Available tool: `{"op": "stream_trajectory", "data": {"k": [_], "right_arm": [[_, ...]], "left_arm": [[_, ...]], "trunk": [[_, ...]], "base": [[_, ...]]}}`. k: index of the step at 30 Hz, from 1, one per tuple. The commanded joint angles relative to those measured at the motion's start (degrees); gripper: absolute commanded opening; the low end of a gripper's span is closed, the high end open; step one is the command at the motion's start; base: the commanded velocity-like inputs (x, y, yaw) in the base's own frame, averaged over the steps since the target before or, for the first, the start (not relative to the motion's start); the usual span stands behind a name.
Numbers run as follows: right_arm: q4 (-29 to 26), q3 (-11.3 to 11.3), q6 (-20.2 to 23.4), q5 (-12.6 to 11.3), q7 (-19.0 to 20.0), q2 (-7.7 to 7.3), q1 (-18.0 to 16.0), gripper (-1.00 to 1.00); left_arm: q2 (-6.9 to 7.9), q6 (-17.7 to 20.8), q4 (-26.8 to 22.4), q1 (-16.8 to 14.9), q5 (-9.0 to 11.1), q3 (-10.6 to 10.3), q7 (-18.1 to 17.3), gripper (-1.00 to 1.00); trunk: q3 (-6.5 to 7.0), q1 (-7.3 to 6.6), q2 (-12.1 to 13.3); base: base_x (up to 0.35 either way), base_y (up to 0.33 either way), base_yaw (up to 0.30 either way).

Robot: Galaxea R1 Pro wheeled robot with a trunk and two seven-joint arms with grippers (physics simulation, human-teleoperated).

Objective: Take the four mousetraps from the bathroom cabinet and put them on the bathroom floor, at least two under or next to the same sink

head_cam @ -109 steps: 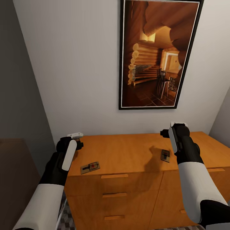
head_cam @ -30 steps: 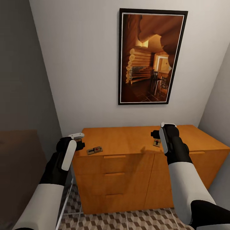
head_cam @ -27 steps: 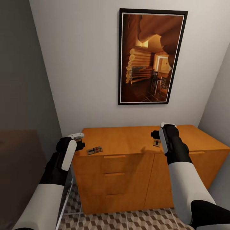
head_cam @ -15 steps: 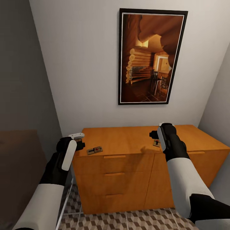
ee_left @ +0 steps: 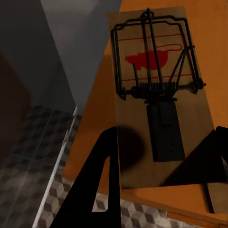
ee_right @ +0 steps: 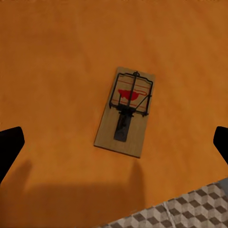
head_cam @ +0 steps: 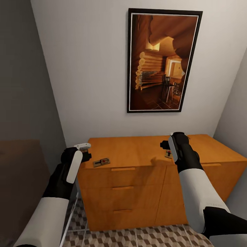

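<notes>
Hovering over the cabinet (head_cam: 137, 154) top, both arms seem lined up for a pick each. The left gripper (ee_left: 156, 185) has its fingers spread wide around a mousetrap (ee_left: 154, 90) near the top's edge, lying just ahead of the tips. The right gripper (ee_right: 114, 142), also released, hangs well above a second mousetrap (ee_right: 126, 111) centred between its fingers. Contact is hard to judge.

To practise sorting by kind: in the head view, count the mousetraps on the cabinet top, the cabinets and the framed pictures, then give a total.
Mousetraps: 2
Cabinet: 1
Picture: 1
Total: 4
</notes>
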Motion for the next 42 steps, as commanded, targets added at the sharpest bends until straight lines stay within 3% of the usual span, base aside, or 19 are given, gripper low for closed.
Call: {"op": "stream_trajectory", "data": {"k": [1, 42], "right_arm": [[0.0, -0.1, 0.2, 0.4, 0.2, 0.06, -0.1, 1.0], [0.4, -0.2, 0.2, 0.4, 0.2, -0.15, -0.1, 1.0]], "left_arm": [[-0.04, 0.1, 0.0, 0.0, 0.5, 0.1, 0.4, -1.0], [0.04, -0.1, 0.0, 0.0, 0.3, 0.1, 0.7, -1.0]], "trunk": [[-0.07, 0.0, 0.0], [-0.07, 0.0, 0.0]], "base": [[0.015, 0.0, 0.0], [0.03, 0.0, 0.0]]}}
